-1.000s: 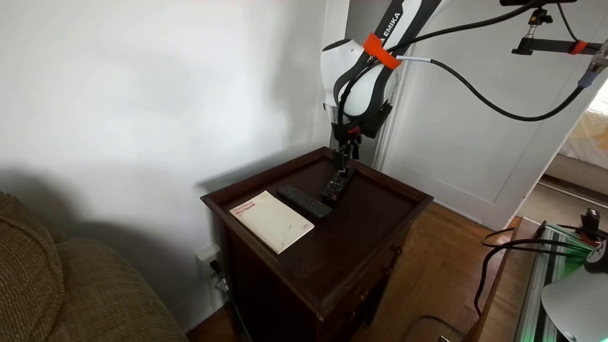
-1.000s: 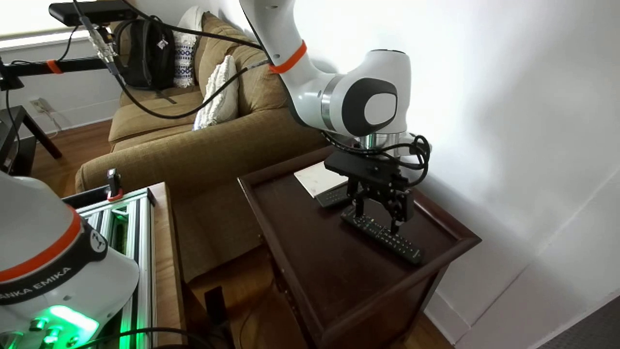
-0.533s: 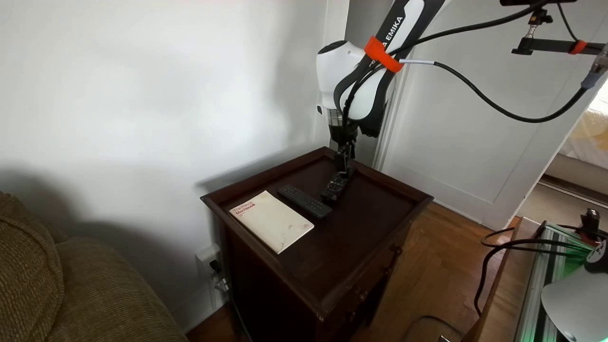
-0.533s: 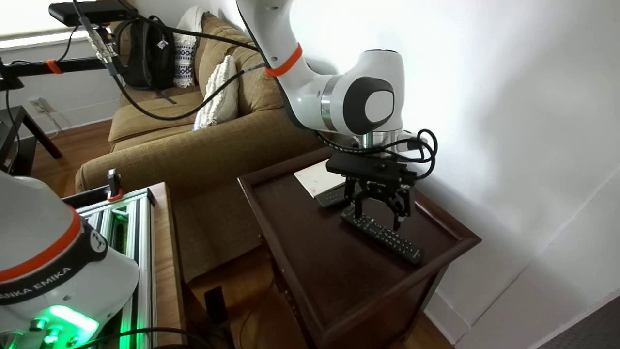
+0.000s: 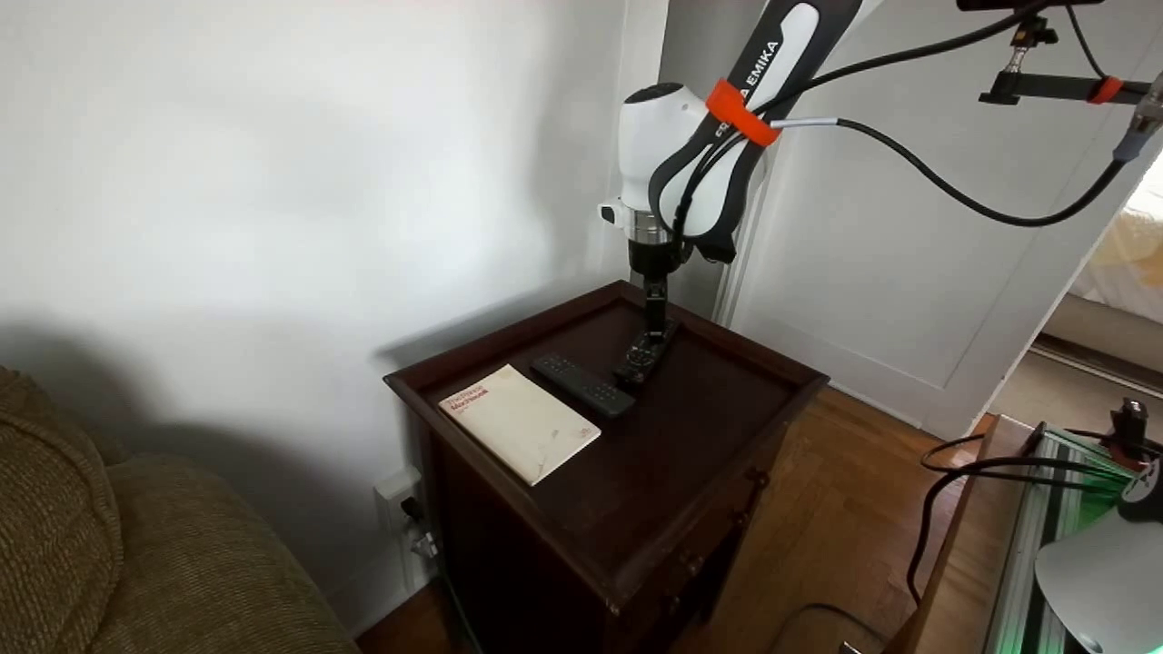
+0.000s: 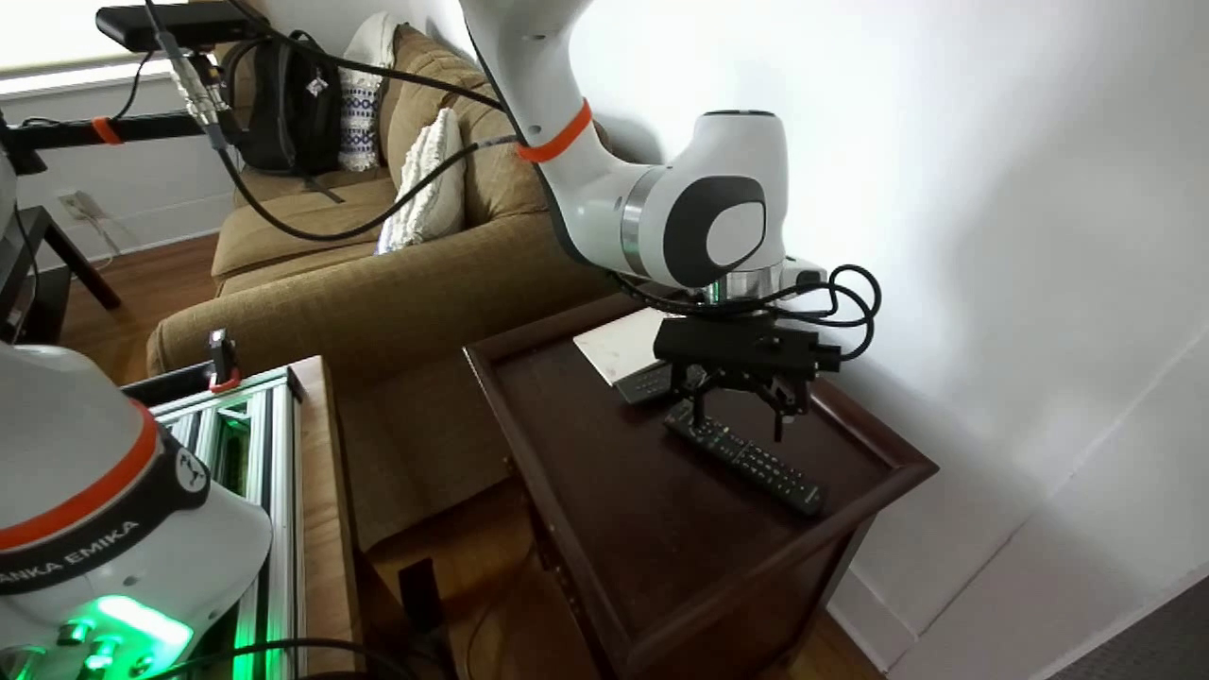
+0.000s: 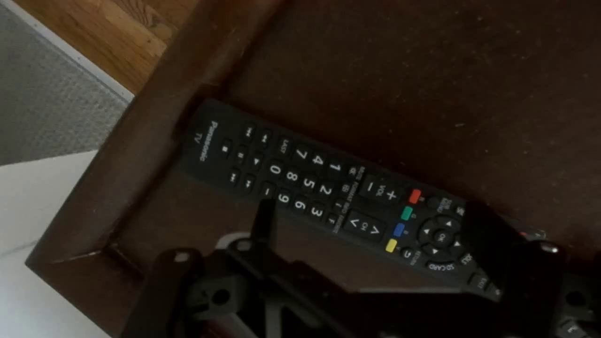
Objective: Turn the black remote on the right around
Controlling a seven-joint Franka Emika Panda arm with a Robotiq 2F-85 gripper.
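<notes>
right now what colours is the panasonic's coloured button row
Red, green, blue and yellow on the remote, best in the wrist view.

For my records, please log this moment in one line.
gripper: open over Panasonic TV remote; held: nothing; surface: wooden nightstand; nearby: second remote, red-lettered booklet; turn: completion unclear

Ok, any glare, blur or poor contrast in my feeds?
Wrist view: dim, though digits on the black remote are legible; the fingers look dark and soft-edged. Both exterior views: that remote shows little contrast against the tabletop. In an exterior view: green light glares on the robot base, and the top-left corner is blown out.
</notes>
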